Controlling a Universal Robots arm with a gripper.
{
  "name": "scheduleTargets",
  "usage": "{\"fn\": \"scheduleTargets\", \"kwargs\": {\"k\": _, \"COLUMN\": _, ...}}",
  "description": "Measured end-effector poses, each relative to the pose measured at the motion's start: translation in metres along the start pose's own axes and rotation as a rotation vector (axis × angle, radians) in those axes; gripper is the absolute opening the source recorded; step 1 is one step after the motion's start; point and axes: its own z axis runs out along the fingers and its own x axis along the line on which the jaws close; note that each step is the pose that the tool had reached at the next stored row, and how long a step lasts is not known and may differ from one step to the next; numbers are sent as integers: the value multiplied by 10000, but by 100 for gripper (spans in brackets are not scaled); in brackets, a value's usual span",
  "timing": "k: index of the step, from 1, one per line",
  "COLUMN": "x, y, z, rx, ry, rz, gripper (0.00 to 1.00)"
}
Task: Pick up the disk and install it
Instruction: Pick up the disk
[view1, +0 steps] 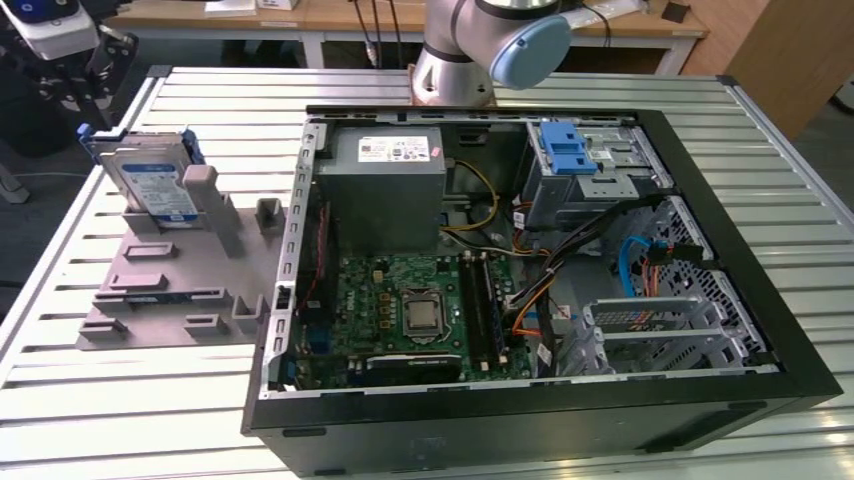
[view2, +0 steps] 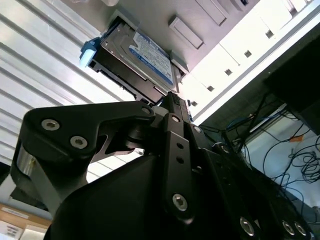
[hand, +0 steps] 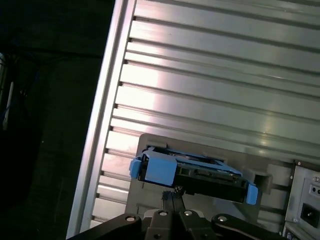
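Gripper (hand: 172, 194) jaws look closed, empty, above upright disk (hand: 192, 172), 9 o'clock of PC case (view1: 534, 425); open wide, centre over bracket edges.

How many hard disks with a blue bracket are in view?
1. The disk stands on edge in the grey holder, at the exterior view's left of the computer case. Others may be hidden inside it.

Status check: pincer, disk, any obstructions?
Pincer close to the disk, contact unclear. Disk upright in grey holder on the table, outside the computer case. Nothing between pincer and disk.
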Motion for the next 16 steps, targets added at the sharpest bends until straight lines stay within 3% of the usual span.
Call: {"fn": "scheduleTargets", "kwargs": {"k": 16, "x": 0, "y": 0, "z": 0, "rx": 88, "ry": 71, "rz": -1939, "gripper": 11}}
